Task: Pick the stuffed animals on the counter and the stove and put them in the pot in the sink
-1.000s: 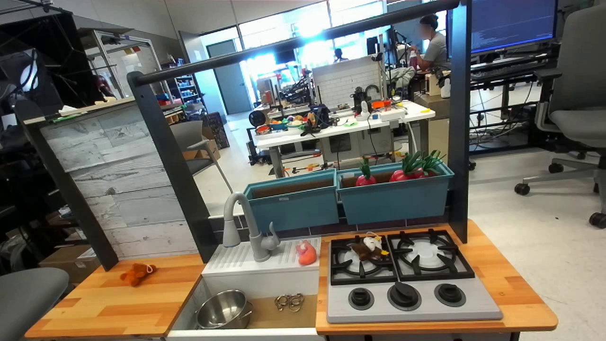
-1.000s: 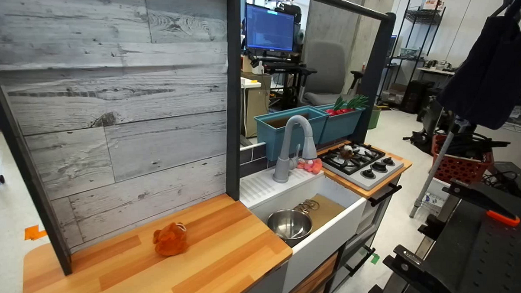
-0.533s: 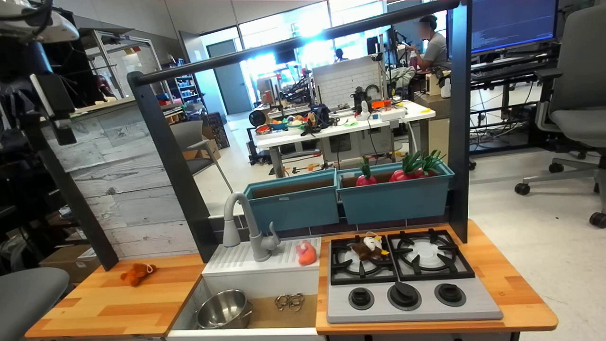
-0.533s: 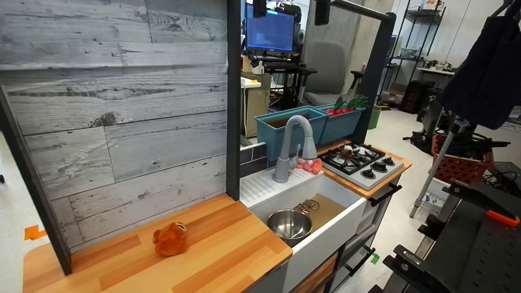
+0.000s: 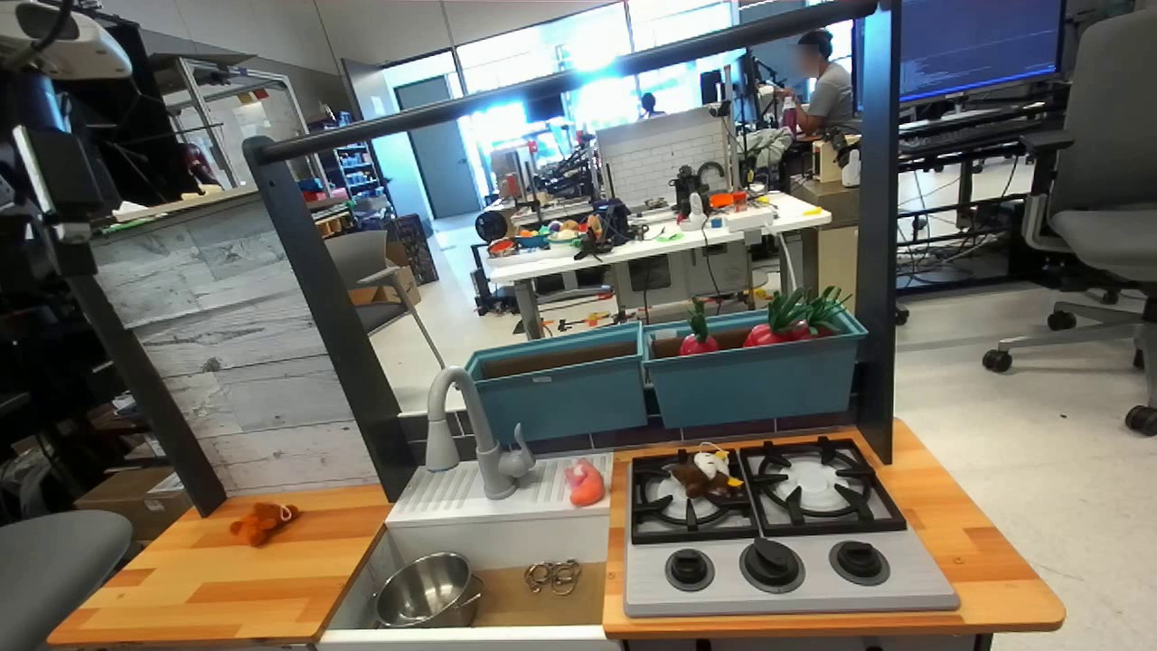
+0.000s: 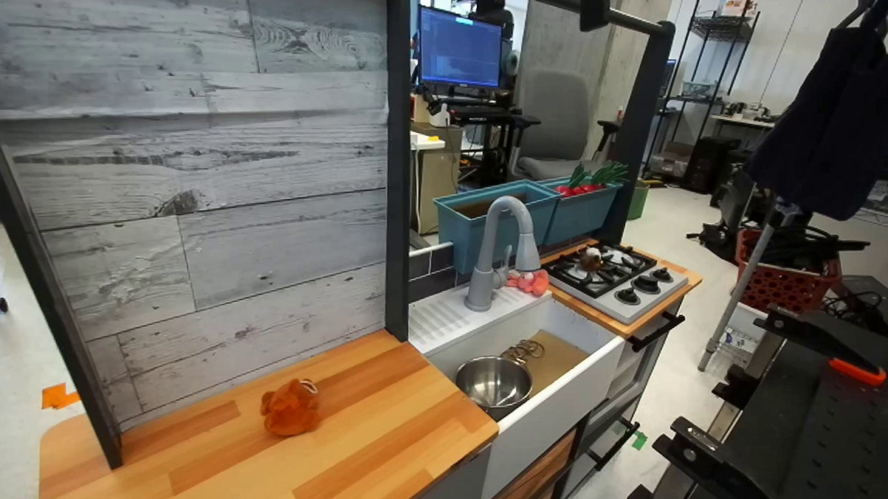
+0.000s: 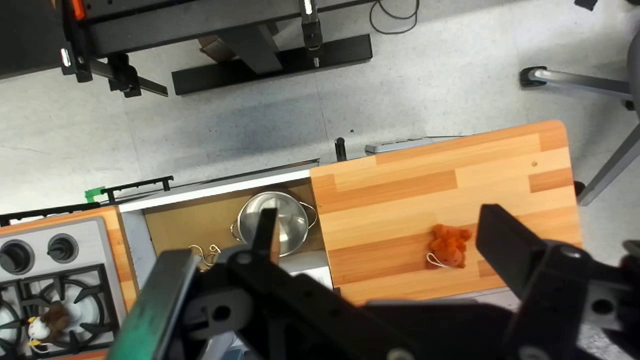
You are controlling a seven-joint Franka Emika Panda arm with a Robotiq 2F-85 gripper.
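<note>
An orange stuffed animal with a white loop lies on the wooden counter (image 5: 208,579) in both exterior views (image 5: 261,523) (image 6: 291,408) and the wrist view (image 7: 448,245). A brown-and-white stuffed animal with yellow bits lies on the stove's (image 5: 786,597) rear left burner (image 5: 703,474); it also shows in the wrist view (image 7: 50,322). The silver pot (image 5: 429,588) stands in the sink (image 5: 506,542), beside the counter; its visible inside is empty, also in the wrist view (image 7: 280,215). My gripper (image 7: 381,220) is open and empty, high above the counter and sink; its fingertips show at the top of an exterior view (image 6: 543,8).
A pink-orange plush (image 5: 585,483) lies on the sink's back ledge beside the grey faucet (image 5: 493,452). Metal rings (image 5: 553,576) lie in the sink. Teal planters (image 5: 560,389) stand behind. A plank panel (image 6: 212,176), dark posts (image 6: 399,162) and a top bar frame the unit.
The arm and gripper have come into both exterior views from the top, then shifted slightly. The stuffed animals and pot have not moved.
</note>
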